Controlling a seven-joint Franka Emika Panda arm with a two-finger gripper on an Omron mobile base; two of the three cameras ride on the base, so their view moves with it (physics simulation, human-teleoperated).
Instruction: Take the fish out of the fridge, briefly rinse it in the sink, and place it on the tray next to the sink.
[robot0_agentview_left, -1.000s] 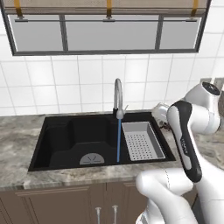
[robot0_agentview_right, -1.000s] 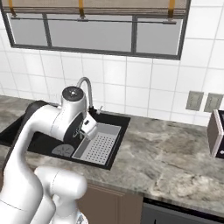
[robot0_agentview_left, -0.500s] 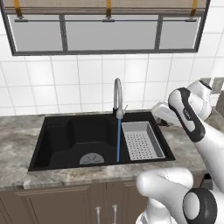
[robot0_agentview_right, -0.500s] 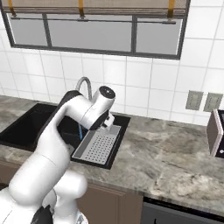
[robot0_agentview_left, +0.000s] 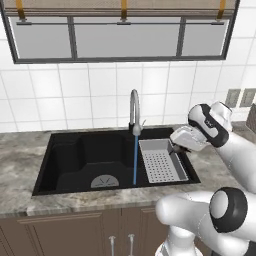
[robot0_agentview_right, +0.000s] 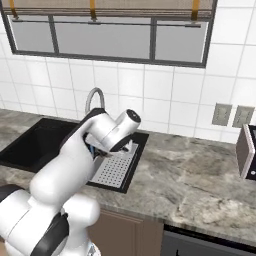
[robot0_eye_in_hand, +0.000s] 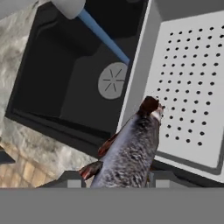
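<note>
A grey marbled stone surface (robot0_agentview_left: 22, 150) holds one black sink (robot0_agentview_left: 85, 160) with one perforated grey tray (robot0_agentview_left: 161, 160) seated at its right end. The fingers (robot0_eye_in_hand: 117, 178) are closed on one dark fish (robot0_eye_in_hand: 131, 148), held above the tray's near edge. Behind stand one curved chrome tap (robot0_agentview_left: 133, 107) running a blue stream, white wall tiles (robot0_agentview_left: 60, 100) and one window (robot0_agentview_left: 120, 35).

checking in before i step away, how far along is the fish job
Done: the fish is out of the fridge, shut in the gripper. In hand: it hangs over the edge of the perforated tray in the sink, tap running. Whether it was rinsed can't be told. Left: setting it on the tray.
</note>
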